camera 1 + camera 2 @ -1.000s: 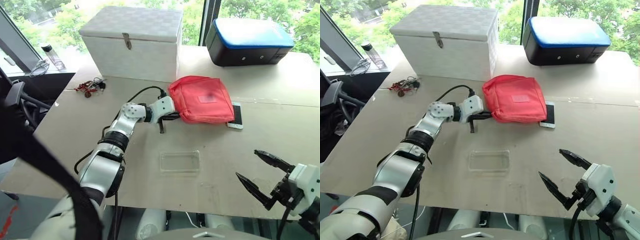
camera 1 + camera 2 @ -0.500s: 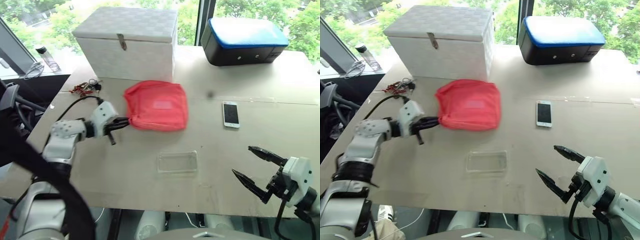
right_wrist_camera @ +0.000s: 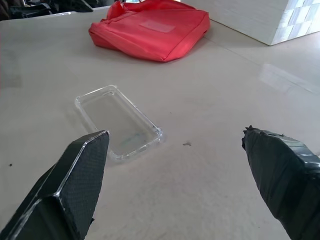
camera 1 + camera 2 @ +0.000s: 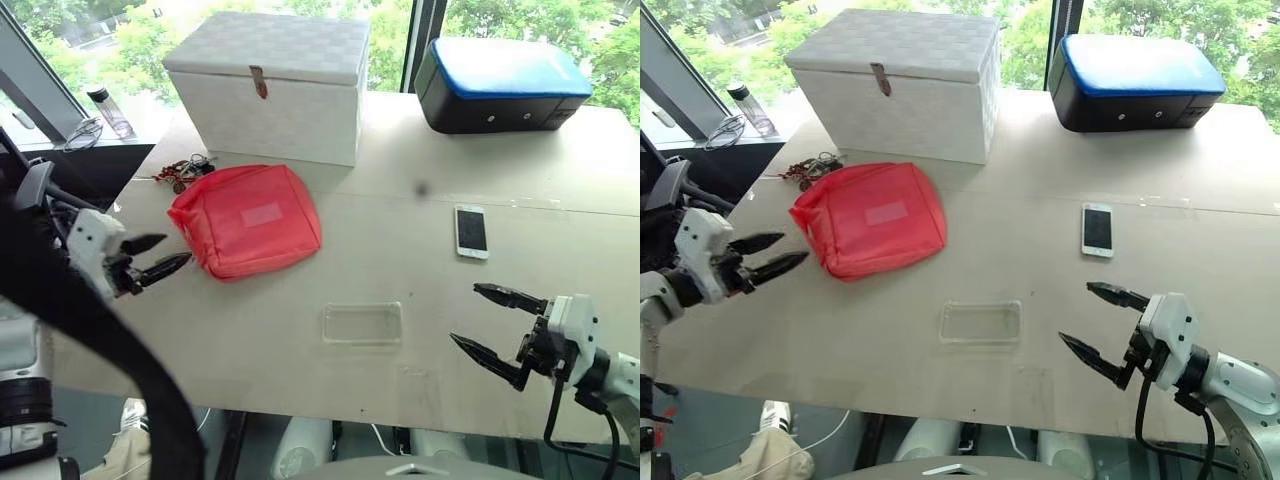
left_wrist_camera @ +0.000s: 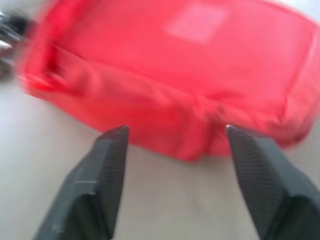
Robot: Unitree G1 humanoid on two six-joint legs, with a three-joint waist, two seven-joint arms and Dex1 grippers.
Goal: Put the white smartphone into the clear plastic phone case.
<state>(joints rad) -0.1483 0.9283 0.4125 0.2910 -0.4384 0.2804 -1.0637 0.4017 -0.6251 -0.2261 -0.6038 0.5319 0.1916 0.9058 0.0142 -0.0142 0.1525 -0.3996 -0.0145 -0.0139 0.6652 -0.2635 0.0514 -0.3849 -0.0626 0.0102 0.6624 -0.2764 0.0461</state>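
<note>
Smartphone (image 4: 471, 231), white with a dark screen, lies flat and face up on the right part of the worktop (image 4: 400, 270), nothing touching it. The clear plastic phone case (image 4: 361, 324) lies empty nearer my edge, well apart from the phone. My right claw (image 4: 492, 328) hovers just right of the case with both fingers spread wide, holding nothing. My left claw (image 4: 150, 256) sits at the left edge, fingers parted and empty, its tips just beside the red pouch (image 4: 246, 220). A white box (image 4: 270, 82) and a black-and-blue case (image 4: 497, 82) stand at the far side.
</note>
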